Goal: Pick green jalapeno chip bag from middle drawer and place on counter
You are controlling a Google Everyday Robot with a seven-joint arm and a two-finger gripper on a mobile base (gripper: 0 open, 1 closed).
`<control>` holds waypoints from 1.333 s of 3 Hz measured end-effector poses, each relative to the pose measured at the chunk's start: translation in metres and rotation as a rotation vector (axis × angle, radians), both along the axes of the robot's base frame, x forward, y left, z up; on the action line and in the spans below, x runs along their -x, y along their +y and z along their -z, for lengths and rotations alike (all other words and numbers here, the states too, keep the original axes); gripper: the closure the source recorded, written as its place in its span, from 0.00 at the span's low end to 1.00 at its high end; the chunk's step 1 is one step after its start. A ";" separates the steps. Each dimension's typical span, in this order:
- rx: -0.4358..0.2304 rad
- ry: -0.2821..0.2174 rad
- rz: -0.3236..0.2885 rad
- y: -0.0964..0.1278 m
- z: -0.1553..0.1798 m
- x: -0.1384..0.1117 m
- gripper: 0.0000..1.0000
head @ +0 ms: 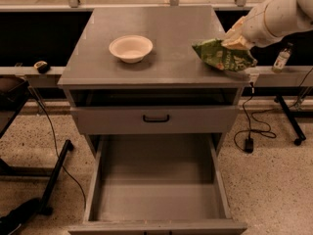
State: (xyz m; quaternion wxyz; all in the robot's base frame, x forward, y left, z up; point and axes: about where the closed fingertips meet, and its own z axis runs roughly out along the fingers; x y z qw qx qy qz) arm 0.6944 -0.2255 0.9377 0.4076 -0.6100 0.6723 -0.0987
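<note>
Camera view: the gripper [238, 33] reaches in from the right, above the right edge of the worktop [171, 28]. Its jaws are pinching the top of the green chip bag [222, 57]. The bag hangs tilted from that grip, with its lower end over the front right corner of the worktop. I cannot tell whether the underside touches the surface or hangs just above it. A white bowl [130, 48] sits toward the left side of the worktop, well apart from the bag.

Below, the middle drawer [156, 190] is pulled fully out, and its gray floor shows nothing lying in it. Above it, the closed drawer front [112, 121] with its black handle [156, 118] is flush with the cabinet.

Judging by how things lie, most of the task is done: the bag is out of the drawer and has been carried up to the worktop. What seems left is the last part of the placing, which means setting the bag flat, letting go and drawing the arm clear. The bag sits very near the front right corner, so it could tip over the edge on release. A spot further in toward the middle would look safer.
</note>
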 end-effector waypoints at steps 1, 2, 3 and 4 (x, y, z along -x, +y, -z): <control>0.018 -0.036 0.032 -0.001 0.014 -0.020 1.00; 0.038 -0.103 0.131 -0.010 0.026 -0.031 1.00; 0.009 -0.139 0.228 -0.010 0.031 -0.046 1.00; -0.025 -0.146 0.255 0.000 0.035 -0.061 1.00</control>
